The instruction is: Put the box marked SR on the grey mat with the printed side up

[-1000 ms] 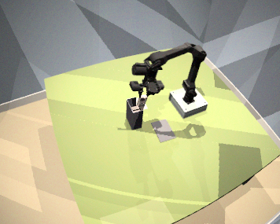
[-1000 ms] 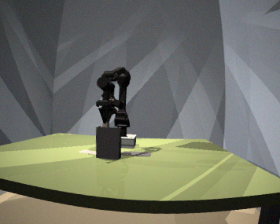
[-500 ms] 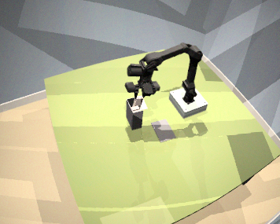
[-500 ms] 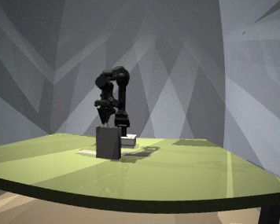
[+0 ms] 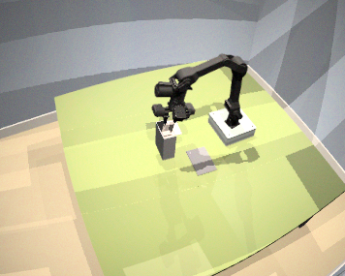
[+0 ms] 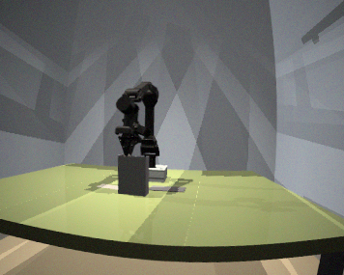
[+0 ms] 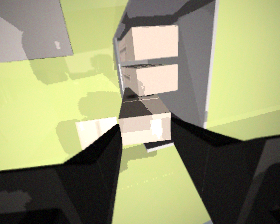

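My gripper [image 5: 169, 122] [image 6: 128, 154] [image 7: 144, 125] points down over the bin, shut on a pale box [image 5: 169, 128] [image 7: 142, 134]. The box is at the near end of the bin in the wrist view; its lower part is hidden, and I see no code on it. The tall grey bin [image 5: 167, 148] [image 6: 133, 176] [image 7: 197, 85] stands upright. Two other pale boxes, one farther [image 7: 156, 42] and one nearer [image 7: 154, 79], stand inside it. Small marks on their left sides are unreadable. The grey mat [image 5: 202, 162] [image 7: 10, 45] lies flat beside the bin with nothing on it.
The arm's white base [image 5: 232, 127] [image 6: 157, 173] stands behind the mat. A flat pale patch [image 7: 90, 134] [image 6: 109, 186] shows on the table beside the bin; I cannot tell what it is. The arm's shadow falls across part of the mat.
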`<control>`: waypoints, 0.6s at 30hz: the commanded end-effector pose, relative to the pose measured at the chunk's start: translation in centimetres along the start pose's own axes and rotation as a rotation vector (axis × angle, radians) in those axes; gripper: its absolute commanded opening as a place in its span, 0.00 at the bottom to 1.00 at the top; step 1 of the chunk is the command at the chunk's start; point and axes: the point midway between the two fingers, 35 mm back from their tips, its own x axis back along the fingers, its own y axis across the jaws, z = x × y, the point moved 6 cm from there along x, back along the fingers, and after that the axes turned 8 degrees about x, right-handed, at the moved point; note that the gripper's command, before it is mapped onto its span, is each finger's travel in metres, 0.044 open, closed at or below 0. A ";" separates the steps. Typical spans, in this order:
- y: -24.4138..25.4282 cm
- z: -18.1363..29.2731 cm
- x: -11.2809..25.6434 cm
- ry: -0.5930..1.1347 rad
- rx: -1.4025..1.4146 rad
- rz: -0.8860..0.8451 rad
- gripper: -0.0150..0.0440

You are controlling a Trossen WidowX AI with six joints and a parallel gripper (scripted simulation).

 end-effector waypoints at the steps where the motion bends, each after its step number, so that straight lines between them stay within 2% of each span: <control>1: 0.0 0.0 -0.5 0.000 -0.004 0.002 0.51; 18: 0.1 0.0 -2.8 0.000 -0.004 0.002 0.51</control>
